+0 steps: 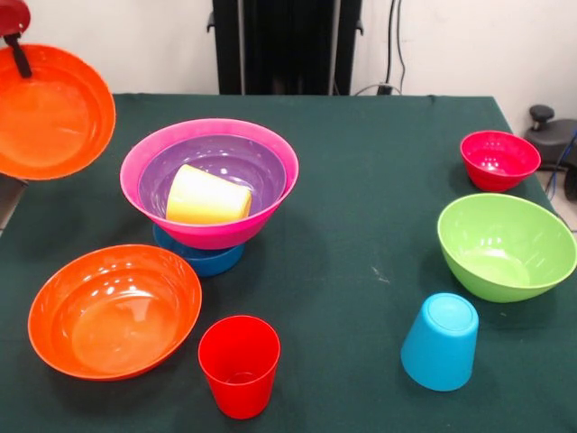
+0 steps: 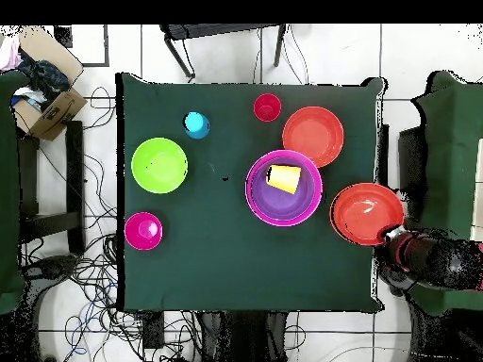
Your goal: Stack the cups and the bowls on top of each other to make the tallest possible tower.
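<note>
On your table (image 1: pixel 361 180), left of centre, a small bowl (image 1: pixel 203 259) carries a big bowl (image 1: pixel 216 232). A second bowl (image 1: pixel 225 161) is nested in that, with a cup (image 1: pixel 207 197) on its side inside. At the near left sits another bowl (image 1: pixel 114 309), with an upright cup (image 1: pixel 239 365) to its right. At the near right stands an upturned cup (image 1: pixel 440 341). Behind it is a large bowl (image 1: pixel 507 245), and farther back a little bowl (image 1: pixel 499 160). At the far left, the gripper (image 1: pixel 13 41) holds a tilted bowl (image 1: pixel 54 113) raised at the table's edge.

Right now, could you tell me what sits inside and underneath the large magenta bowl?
Inside the glossy magenta plastic bowl nests a wide purple plastic bowl, holding a yellow plastic cup lying on its side. Underneath, a small blue bowl shows only partly; whether it stands upright or upside down is hidden.
</note>
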Action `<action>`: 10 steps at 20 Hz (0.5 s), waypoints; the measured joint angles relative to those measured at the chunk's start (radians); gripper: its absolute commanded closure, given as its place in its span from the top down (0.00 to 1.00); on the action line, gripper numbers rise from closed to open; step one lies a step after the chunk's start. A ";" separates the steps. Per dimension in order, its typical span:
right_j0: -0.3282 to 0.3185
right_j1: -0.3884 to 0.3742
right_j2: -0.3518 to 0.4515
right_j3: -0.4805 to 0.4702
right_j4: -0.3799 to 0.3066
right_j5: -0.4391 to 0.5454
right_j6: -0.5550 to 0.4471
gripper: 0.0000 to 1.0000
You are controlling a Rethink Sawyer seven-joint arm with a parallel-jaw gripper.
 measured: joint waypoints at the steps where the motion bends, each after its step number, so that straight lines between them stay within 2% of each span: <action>1: -0.004 -0.011 0.009 0.007 0.010 0.000 0.000 0.00; 10: -0.064 -0.096 0.098 0.078 0.081 0.000 0.000 0.00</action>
